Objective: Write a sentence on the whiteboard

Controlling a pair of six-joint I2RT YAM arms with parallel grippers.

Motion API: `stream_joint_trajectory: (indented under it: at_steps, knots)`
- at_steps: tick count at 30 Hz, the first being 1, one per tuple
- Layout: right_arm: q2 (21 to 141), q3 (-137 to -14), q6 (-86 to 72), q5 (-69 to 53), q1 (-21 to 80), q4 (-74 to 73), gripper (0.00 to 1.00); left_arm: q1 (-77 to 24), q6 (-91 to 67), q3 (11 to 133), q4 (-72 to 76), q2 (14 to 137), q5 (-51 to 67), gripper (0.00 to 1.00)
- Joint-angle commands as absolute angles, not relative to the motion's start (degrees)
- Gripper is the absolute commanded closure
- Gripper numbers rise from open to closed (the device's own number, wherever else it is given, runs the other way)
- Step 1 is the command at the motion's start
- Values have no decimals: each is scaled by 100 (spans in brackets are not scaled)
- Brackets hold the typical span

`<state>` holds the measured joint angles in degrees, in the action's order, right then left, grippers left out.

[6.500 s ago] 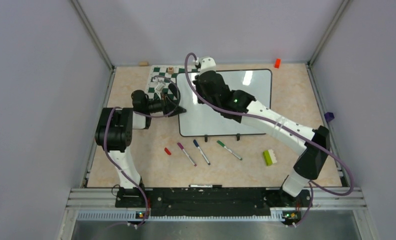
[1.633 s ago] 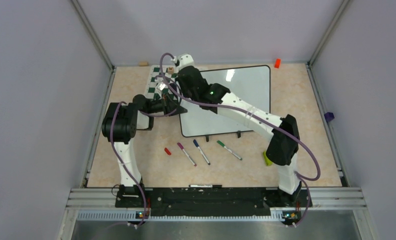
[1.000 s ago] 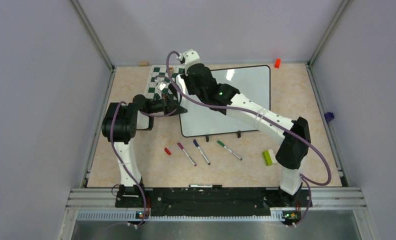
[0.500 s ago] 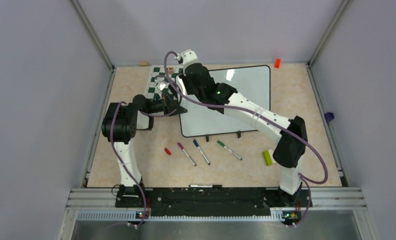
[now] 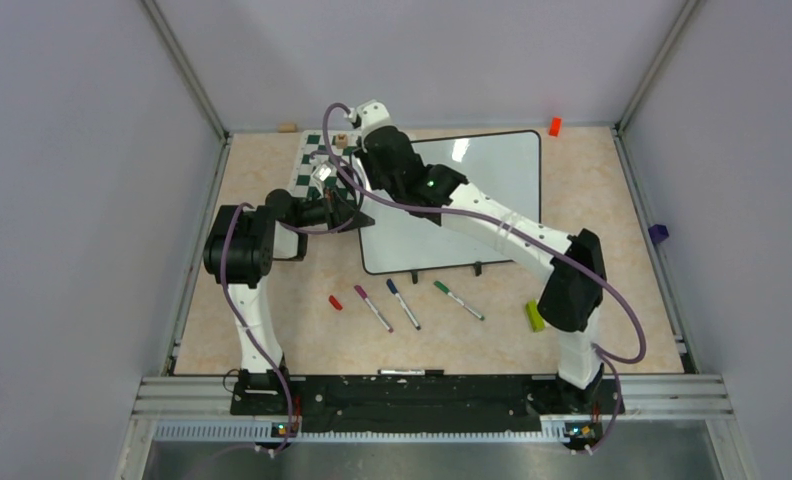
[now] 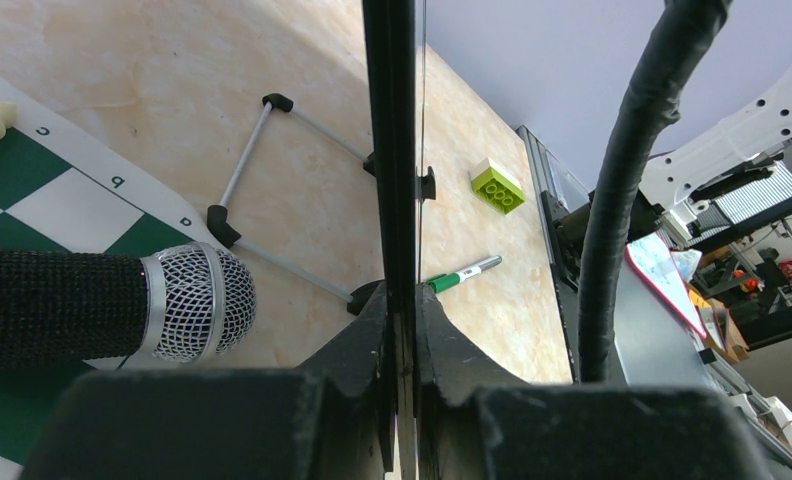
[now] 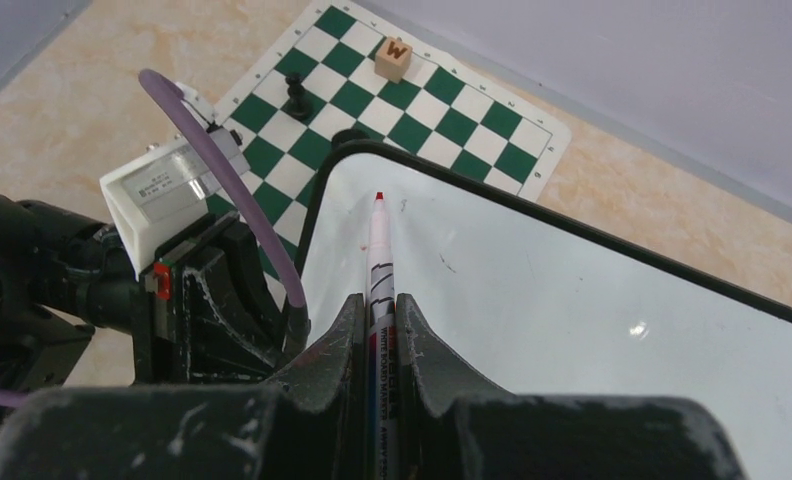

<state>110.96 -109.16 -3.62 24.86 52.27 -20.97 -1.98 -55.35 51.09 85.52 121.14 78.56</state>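
The whiteboard (image 5: 497, 175) lies at the back centre of the table, and the surface that shows (image 7: 572, 320) is white with only faint specks. The sentence is not in view. My left gripper (image 5: 355, 213) is shut on the board's left edge, which appears edge-on (image 6: 392, 150) between the jaws of the left gripper (image 6: 400, 300). My right gripper (image 7: 379, 305) is shut on a red marker (image 7: 380, 260). The marker's tip points at the board's top-left corner, next to the left gripper (image 7: 222, 300). From above, the right gripper (image 5: 370, 160) hangs over that corner.
A green-and-white chess mat (image 7: 412, 110) lies beyond the corner, with a wooden W cube (image 7: 394, 58) and a black pawn (image 7: 295, 98) on it. In front of the board lie a red cap (image 5: 335, 302) and purple (image 5: 373, 308), blue (image 5: 403, 304) and green (image 5: 459, 300) markers. A green brick (image 5: 535, 316) sits right.
The right arm has shifted slightly left over the last half second, carrying the marker toward the board's top-left corner. The left arm and the board have not moved.
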Motion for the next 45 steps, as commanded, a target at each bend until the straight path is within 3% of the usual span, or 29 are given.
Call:
stream_joint_trajectory:
  at_steps: [1, 22, 45]
  knots:
    - [11250, -11339, -416, 2501, 5148, -2057, 100, -185, -5179, 5089, 9281, 12061, 7767, 100]
    - [11343, -11325, -526, 2512, 5104, -2203, 100, -185, -5169, 5093, 9281, 12059, 7776, 100]
    - [10840, -10533, -823, 2029, 5099, -2425, 100, -185, -5150, 5066, 9281, 12036, 7777, 100]
